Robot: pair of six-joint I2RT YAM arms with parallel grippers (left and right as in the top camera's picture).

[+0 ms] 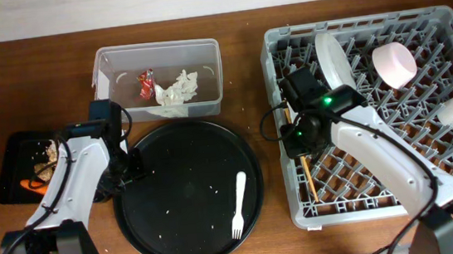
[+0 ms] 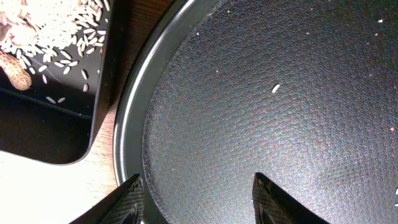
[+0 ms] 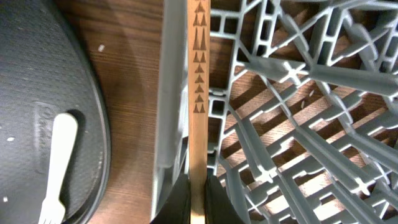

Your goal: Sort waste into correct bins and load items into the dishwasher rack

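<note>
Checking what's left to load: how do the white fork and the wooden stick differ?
The white fork lies on the round black tray; the wooden stick is in the dishwasher rack by its left wall. The fork is untouched; the stick is pinched by the right gripper, jaws shut. Fork is plain white, stick brown with printed triangles. Both are slim utensils.

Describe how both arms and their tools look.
The left arm and right arm have white rounded shells, black joint housings and thin black cables looping alongside. The right one shows a small green light near its wrist. The left tool and right tool have black tapered fingers.
</note>
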